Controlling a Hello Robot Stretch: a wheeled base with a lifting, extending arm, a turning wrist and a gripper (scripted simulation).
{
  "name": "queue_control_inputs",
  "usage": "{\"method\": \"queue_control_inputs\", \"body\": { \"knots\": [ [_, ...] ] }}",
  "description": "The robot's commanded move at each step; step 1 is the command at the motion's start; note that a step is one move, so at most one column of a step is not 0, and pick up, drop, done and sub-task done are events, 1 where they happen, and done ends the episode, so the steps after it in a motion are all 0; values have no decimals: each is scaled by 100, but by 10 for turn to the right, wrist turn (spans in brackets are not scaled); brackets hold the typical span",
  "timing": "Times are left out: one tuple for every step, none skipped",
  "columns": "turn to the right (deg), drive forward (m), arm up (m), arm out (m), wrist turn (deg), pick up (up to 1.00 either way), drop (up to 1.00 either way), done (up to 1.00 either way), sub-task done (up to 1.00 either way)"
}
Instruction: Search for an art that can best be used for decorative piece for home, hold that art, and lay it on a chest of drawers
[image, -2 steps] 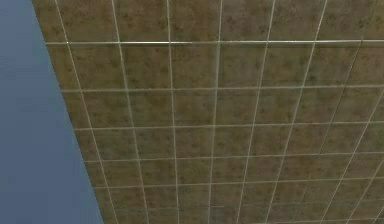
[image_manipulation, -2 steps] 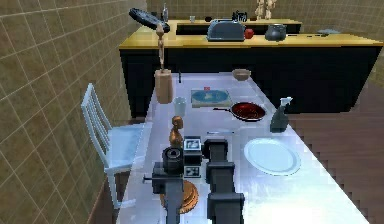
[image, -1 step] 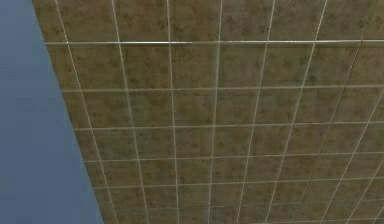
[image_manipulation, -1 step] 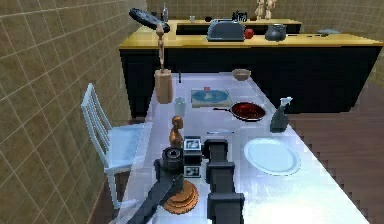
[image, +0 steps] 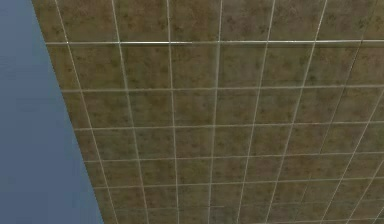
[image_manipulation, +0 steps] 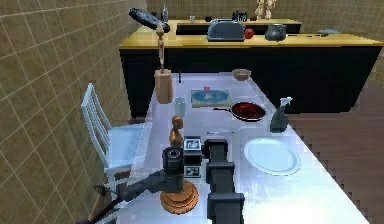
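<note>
A brown wooden sculpture with a round stacked base stands on the pale table in the arm side view. Right in front of it are the arm's dark bar and the white marked squares. The gripper reaches left from there, past the table's edge toward the chair. I cannot tell whether it holds anything. A second wooden figure on a block stands farther up the table. Another small figure sits on the back counter.
The table carries a white plate, a dark pan, a spray bottle, a bowl and a teal dish. A white chair stands at its left. A black counter lies behind. The forward view faces a tiled wall.
</note>
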Motion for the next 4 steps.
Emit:
{"method": "queue_control_inputs", "body": {
  "knots": [
    [0,0,0,0,450,0,0,0,0],
    [0,0,0,0,300,0,0,0,0],
    [0,0,0,0,0,100,0,0,0],
    [0,0,10,0,0,0,0,0,0]
  ]
}}
